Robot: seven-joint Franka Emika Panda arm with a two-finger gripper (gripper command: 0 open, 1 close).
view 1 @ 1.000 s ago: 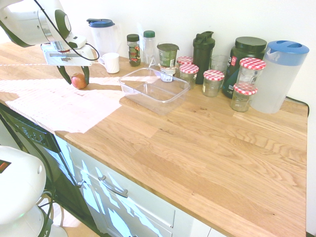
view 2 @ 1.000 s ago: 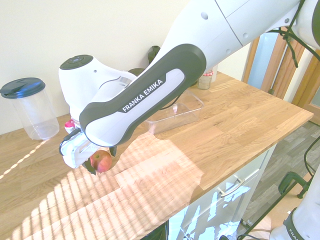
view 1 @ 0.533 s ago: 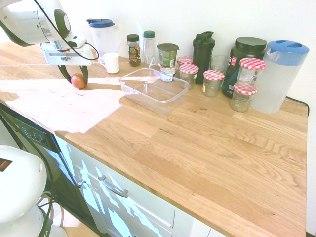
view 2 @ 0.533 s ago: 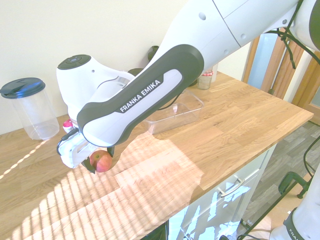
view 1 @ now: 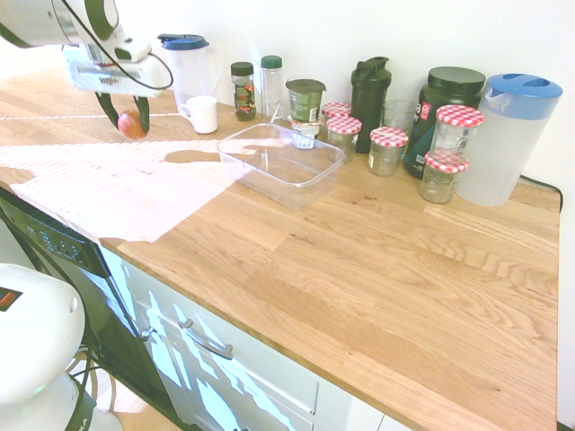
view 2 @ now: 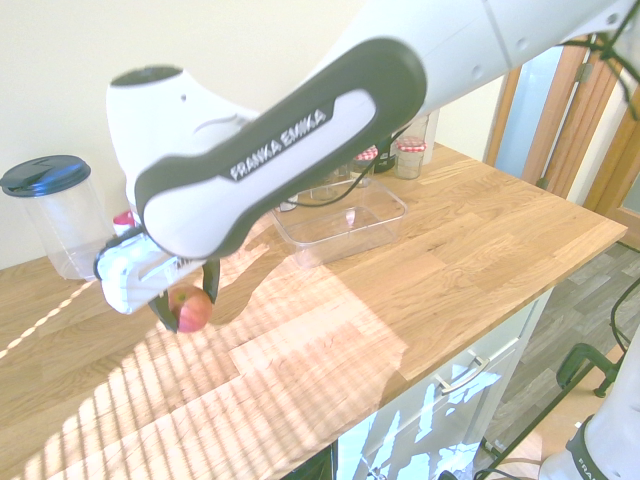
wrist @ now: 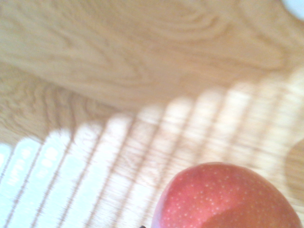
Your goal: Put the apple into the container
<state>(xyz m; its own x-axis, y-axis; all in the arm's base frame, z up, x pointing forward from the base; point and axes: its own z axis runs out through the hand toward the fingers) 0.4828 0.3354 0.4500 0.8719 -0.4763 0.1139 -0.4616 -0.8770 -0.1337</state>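
My gripper (view 1: 126, 117) is shut on the small red apple (view 1: 131, 125), which hangs a little above the wooden counter at its far left end. The second exterior view shows the apple (view 2: 190, 309) pinched between the dark fingers of the gripper (view 2: 186, 308), clear of the sunlit wood. Up close, the wrist view has the apple (wrist: 228, 199) filling its lower right, with striped counter beneath. The clear shallow container (view 1: 280, 160) sits empty on the counter to the right of the apple; it shows again as the container (view 2: 340, 216) behind the arm.
A white mug (view 1: 201, 113) and a blue-lidded pitcher (view 1: 186, 65) stand just beyond the gripper. Behind the container stand spice bottles, several red-checked-lid jars (view 1: 389, 148), dark shakers and a large blue-lidded pitcher (view 1: 505, 136). The counter's front edge (view 1: 216, 296) drops to drawers.
The fingers closed on the apple, and the gripper has lifted it off the counter, up and slightly toward the left end.
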